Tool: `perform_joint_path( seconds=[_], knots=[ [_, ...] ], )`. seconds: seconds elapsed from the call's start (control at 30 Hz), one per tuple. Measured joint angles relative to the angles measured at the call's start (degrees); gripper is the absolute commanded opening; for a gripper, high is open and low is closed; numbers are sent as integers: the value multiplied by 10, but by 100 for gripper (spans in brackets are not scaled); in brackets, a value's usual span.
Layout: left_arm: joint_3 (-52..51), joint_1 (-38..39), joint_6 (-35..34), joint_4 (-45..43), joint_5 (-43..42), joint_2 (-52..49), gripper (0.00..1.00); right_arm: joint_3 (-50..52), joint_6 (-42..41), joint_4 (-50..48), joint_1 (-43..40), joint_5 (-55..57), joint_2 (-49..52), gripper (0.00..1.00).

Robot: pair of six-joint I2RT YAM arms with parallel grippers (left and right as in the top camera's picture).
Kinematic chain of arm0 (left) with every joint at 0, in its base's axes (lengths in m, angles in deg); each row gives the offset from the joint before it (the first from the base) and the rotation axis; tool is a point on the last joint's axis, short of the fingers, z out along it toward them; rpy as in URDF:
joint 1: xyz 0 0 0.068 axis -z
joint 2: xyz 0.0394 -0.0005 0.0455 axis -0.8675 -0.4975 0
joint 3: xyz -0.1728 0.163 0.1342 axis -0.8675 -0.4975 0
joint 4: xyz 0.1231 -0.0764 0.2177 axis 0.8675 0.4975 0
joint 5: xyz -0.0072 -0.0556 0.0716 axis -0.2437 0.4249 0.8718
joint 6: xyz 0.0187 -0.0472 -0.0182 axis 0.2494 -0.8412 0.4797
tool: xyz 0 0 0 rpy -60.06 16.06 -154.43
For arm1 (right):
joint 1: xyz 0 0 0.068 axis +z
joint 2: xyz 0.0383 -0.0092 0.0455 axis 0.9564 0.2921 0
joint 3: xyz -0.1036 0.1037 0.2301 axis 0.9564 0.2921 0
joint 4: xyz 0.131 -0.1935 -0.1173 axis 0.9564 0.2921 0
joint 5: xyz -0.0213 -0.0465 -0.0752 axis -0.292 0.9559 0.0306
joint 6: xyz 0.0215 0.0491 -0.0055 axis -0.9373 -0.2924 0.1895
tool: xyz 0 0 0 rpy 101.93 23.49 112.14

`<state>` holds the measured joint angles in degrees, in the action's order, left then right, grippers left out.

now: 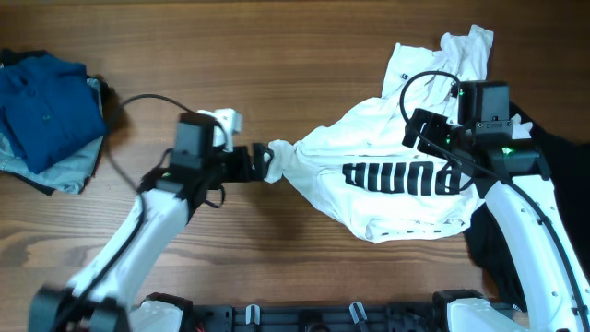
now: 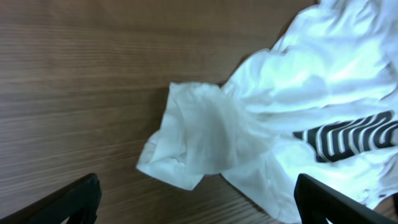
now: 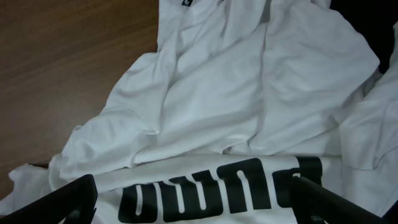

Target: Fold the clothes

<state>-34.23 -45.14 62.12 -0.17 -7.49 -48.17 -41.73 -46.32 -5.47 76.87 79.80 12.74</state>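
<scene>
Wooden table (image 1: 277,55), brown grain, shot from above. Your left gripper (image 2: 199,202) has its jaws spread wide and holds nothing. Only its two black fingertips (image 2: 78,199) show, at the lower corners of the left wrist view. Just ahead of them, at 12 o'clock, lies the bunched sleeve (image 2: 193,137) of the white T-shirt (image 1: 387,171). In the overhead view this gripper sits right at the sleeve end, at 9 o'clock of the shirt. You cannot tell whether it touches the cloth.

Your right gripper (image 3: 199,199) is spread wide too and grips nothing. It hangs over the shirt's chest, with the black lettering (image 3: 217,186) directly below it.

The shirt lies wrinkled and unfolded at 3 o'clock of the table's centre, its sleeve stretched toward 9 o'clock. A black garment (image 1: 498,249) lies at 4 o'clock, touching the shirt's right edge and partly hidden under your right arm. A blue garment (image 1: 46,106) sits at 10 o'clock on top of a grey cloth (image 1: 78,166), well apart from the shirt.
</scene>
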Motion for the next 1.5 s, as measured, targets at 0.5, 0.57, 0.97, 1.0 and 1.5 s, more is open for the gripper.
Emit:
perform_joint_path(
  seconds=[0.5,0.57,0.97,1.0,1.5],
  knots=[
    [16,-39,-11,-151,63,-88,4,0,-11,7,0,0,0,100],
    [49,-134,-11,-156,99,-38,57,0,-13,7,0,0,0,100],
    [108,-243,-64,172,-41,-27,100,0,-12,16,0,0,0,100],
    [106,-216,-73,197,-49,-28,100,0,-10,15,0,0,0,100],
    [91,70,-270,143,-56,-205,4,0,-10,28,0,0,0,100]
  ],
)
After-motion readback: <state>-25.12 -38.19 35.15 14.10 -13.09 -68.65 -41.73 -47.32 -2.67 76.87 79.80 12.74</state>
